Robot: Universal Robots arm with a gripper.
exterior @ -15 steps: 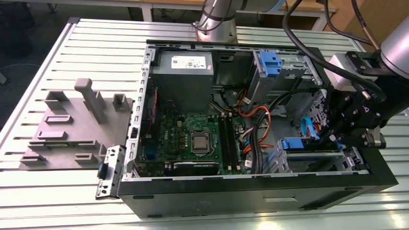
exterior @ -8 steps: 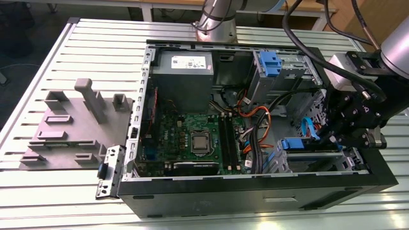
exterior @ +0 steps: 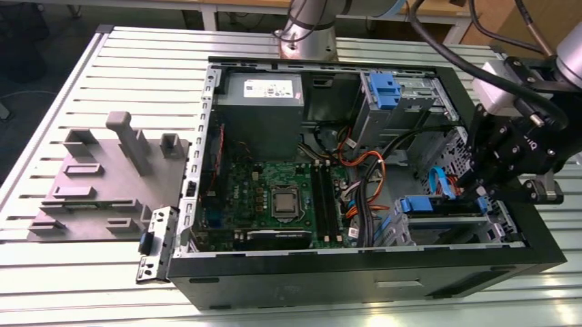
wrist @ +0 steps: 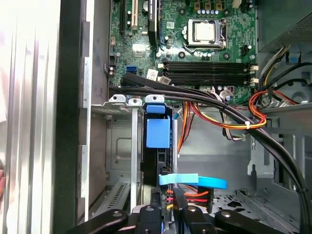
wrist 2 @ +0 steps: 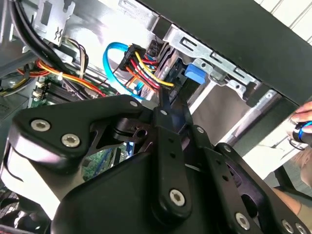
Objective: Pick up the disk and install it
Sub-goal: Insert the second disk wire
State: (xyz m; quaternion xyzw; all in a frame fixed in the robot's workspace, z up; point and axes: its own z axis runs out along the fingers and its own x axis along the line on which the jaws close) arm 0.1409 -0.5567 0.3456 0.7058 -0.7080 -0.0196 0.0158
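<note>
Disk: the disk [exterior: 443,216] sits in the lower drive cage of the open computer case [exterior: 364,272], at the exterior view's right; its blue rail tab [exterior: 419,204] points toward the motherboard. In the first wrist view the disk [wrist: 155,161] stands edge-on between grey cage rails, with a blue tab [wrist: 158,132] at its end.
Fixture plate: at the exterior view's left, a grey fixture plate [exterior: 100,184] with upright posts lies on the slatted counter [exterior: 54,272], just beside the case.
Side bracket: a small grey metal bracket [exterior: 155,245] leans against the case's lower corner on the exterior view's left.
Motherboard: the green motherboard [exterior: 272,197] lies in the middle of the case, a silver processor in its socket.
Power supply: a grey box [exterior: 259,109] with a white sticker sits in the case's far corner, above the motherboard.
Upper bracket: a blue plastic bracket [exterior: 382,88] rests in the far drive cage.
Cables: orange, yellow and red wires [wrist: 234,122] and a light-blue flat cable [wrist: 195,181] run past the disk's connector end.
Fingers: the black gripper [exterior: 486,194] hangs over the case's edge on the exterior view's right, just beside the disk; in the second wrist view the fingers [wrist 2: 168,105] stand together, reaching toward the blue tab [wrist 2: 196,75]. Whether they pinch anything I cannot tell.
Person: fingertips [wrist 2: 303,117] show at the second wrist view's edge, outside the case.
</note>
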